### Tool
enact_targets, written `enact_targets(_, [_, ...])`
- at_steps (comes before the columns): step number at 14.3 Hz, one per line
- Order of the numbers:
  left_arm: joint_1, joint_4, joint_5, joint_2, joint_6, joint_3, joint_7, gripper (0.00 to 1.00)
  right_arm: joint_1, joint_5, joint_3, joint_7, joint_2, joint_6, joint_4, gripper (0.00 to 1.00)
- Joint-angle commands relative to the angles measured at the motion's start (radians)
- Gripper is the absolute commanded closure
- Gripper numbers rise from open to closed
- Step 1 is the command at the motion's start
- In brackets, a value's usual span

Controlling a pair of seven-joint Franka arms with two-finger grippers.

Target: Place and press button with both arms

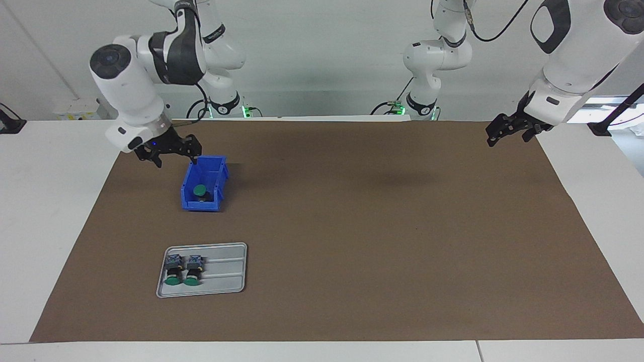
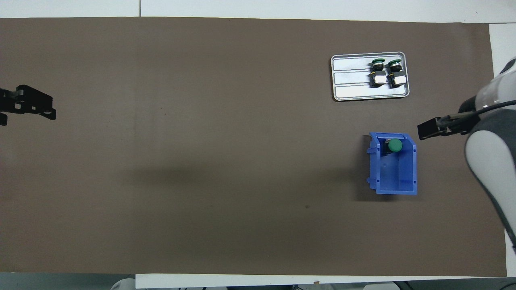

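The button [image 1: 199, 190] stands in the blue bin [image 1: 214, 163] with its green cap up, at the end of the bin farther from the robots. The overhead view shows the button [image 2: 395, 145] against that end wall of the bin [image 2: 403, 177]. My right gripper [image 1: 176, 160] hangs open and holds nothing, high above the table. From overhead the right gripper [image 2: 427, 131] sits beside the bin, toward the right arm's end. My left gripper [image 1: 505, 137] waits open above the mat's edge at the left arm's end, seen overhead too as the left gripper [image 2: 28, 110].
A grey metal tray [image 1: 226, 271] lies farther from the robots than the bin, carrying two green-capped switches [image 1: 174, 271] [image 1: 192, 270] on their sides. Overhead, the tray [image 2: 350, 80] holds the same pair of switches [image 2: 378, 71] [image 2: 395, 72]. Brown mat [image 1: 377, 241] covers the table.
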Motion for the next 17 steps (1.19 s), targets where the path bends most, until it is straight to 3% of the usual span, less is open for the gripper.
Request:
enact_targets(1, [0.006, -0.019, 0.007, -0.024, -0.006, 0.004, 0.008, 0.0, -0.042, 0.025, 0.005, -0.022, 0.021, -0.18, 0.176, 0.01])
enact_targets(3, [0.007, -0.021, 0.007, -0.024, -0.004, 0.006, 0.005, 0.0, -0.041, 0.025, 0.005, -0.022, 0.067, -0.242, 0.287, 0.01])
enact_targets(6, [0.01, -0.021, 0.009, -0.024, -0.006, 0.007, 0.008, 0.0, -0.029, 0.022, 0.009, -0.021, 0.075, -0.256, 0.307, 0.01])
enact_targets(13, [0.018, -0.021, 0.009, -0.024, -0.003, 0.015, 0.006, 0.0, -0.033, 0.034, 0.008, -0.022, 0.069, -0.259, 0.31, 0.01])
enact_targets(17, [0.015, -0.019, 0.01, -0.024, -0.006, 0.015, 0.008, 0.0, -0.042, 0.034, 0.006, -0.025, 0.043, -0.201, 0.246, 0.01])
